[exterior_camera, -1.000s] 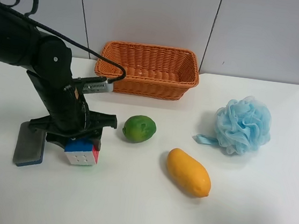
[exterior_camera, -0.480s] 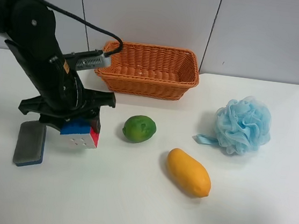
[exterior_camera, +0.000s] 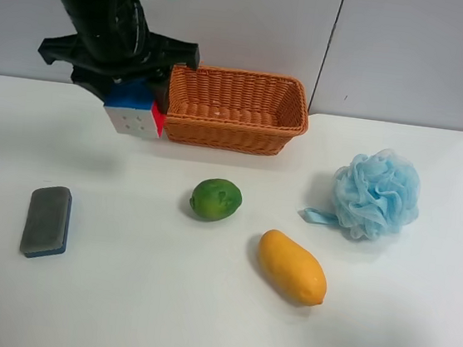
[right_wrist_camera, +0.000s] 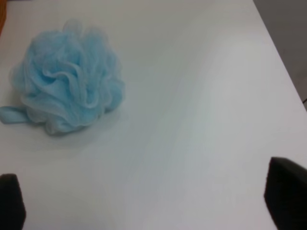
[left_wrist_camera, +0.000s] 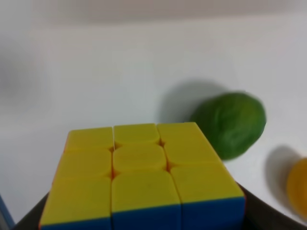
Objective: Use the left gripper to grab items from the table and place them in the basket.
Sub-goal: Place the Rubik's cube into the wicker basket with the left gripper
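My left gripper is shut on the puzzle cube and holds it high above the table, just left of the wicker basket. In the left wrist view the cube's yellow face fills the foreground. On the table lie the grey-and-blue sponge, the green fruit, which also shows in the left wrist view, the orange mango and the light-blue pouf. My right gripper is open over bare table near the pouf; only its dark fingertips show.
The basket stands at the back of the white table against a grey panelled wall. The table's edge runs well away from the pouf in the right wrist view.
My left gripper has lifted the cube off the table and carried it up and back toward the basket's left end. The sponge, which it half covered, now lies in full view.
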Motion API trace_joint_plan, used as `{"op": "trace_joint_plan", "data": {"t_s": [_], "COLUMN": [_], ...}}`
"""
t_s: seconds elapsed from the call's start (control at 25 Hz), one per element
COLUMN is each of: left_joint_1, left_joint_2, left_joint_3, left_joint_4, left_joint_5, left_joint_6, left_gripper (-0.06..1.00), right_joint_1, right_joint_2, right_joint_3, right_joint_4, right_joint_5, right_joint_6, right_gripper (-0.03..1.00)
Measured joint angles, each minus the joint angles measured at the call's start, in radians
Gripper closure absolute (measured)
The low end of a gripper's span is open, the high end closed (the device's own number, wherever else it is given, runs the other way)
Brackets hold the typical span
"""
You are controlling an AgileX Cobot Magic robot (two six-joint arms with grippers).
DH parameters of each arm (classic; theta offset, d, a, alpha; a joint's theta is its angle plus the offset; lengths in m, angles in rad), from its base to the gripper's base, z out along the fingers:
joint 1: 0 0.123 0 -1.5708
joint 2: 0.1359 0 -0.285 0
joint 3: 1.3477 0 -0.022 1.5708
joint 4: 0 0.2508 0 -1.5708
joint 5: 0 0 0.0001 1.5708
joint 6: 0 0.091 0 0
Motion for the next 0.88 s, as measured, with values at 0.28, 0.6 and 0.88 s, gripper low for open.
{"op": "trace_joint_plan", "data": {"t_s": [0.28, 0.6, 0.88], "left_joint_1": [0.000, 0.005, 0.038], "left_joint_2": [0.221, 0.451, 0.547], "left_joint_3": [-0.340, -0.638, -0.687], "left_joint_4": [0.015, 0.020, 0.018], "left_joint_5": [0.096, 0.096, -0.045], "left_joint_6": [0.129, 0.213, 0.239], "left_gripper": [0.38, 0.38, 0.38], "right_joint_1": [0.000, 0.000, 0.000], "right_joint_2": [0.000, 0.000, 0.000], "right_joint_3": [0.000, 0.000, 0.000], "right_joint_4": [0.000, 0.000, 0.000], "right_joint_5": [0.000, 0.000, 0.000], "right_joint_6": [0.000, 0.000, 0.000], "right_gripper": [-0.02, -0.02, -0.02]}}
